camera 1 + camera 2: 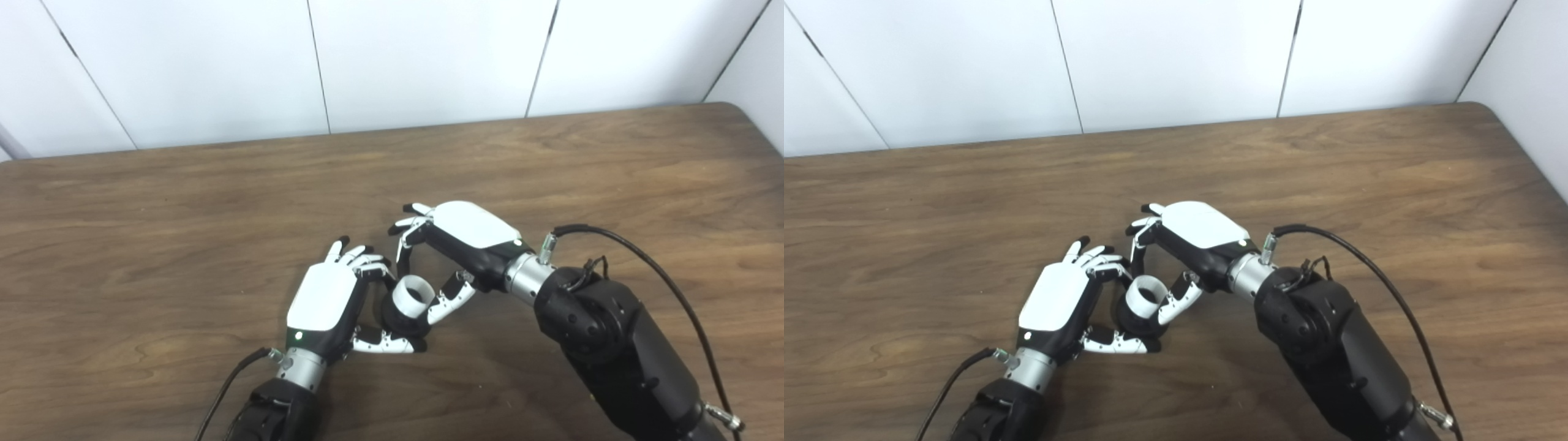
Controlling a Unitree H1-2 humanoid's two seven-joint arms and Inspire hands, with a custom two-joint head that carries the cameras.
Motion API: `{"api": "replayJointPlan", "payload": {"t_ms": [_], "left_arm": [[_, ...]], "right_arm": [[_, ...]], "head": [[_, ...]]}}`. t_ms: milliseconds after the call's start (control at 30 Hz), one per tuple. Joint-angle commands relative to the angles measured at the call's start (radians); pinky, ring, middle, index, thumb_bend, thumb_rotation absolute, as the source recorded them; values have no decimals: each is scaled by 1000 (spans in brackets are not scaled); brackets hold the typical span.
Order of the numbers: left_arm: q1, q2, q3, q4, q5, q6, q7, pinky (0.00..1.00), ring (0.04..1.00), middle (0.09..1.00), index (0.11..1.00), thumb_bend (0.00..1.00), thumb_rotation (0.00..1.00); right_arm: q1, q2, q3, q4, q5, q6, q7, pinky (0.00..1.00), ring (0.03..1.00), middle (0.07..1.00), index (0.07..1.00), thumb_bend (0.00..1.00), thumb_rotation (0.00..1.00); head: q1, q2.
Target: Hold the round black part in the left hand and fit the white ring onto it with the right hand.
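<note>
A brown wood-grain counter [184,214] fills most of both views, backed by a white panelled wall [429,55] with thin dark seams. No brand, label or writing can be read anywhere in either view.

The right arm [612,343], black and bulky, enters from the lower right, with a black cable [661,269] looping over it from a metal plug near the wrist. The left arm [275,416] enters at the bottom left of centre, also trailing a thin black cable [226,386].

The right robot hand [453,245] has a white back and black underside. Its fingers [407,229] curl down over the white ring [411,296], and its thumb [450,300] lies against the ring's right side, so it is pinching the ring between thumb and fingers.

The left robot hand [327,300], white-backed with a small green light [298,335] near the wrist, is closed around the round black part [398,321]; its fingers wrap the far side and its thumb [383,343] reaches under the near side, close to the counter.

The round black part sits low between the two robot hands, near the middle of the counter's front half. The white ring stands on top of it, touching it, tilted a little with its open bore facing up and toward the camera. Whether the ring is fully seated cannot be told.
</note>
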Motion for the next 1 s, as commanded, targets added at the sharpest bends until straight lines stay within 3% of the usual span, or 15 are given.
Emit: {"api": "replayJointPlan", "payload": {"t_ms": [0,967], "left_arm": [[6,2,-13,30,23,16,-25,1000,873,763,485,521,56],[-2,6,-15,35,27,12,-24,1000,872,763,485,521,57]], "right_arm": [[-23,8,-4,-25,3,-18,-10,944,981,862,487,518,135],[-16,14,-18,1,-9,-16,-10,942,979,859,487,518,135]], "head": [[-1,0],[-3,-3]]}}
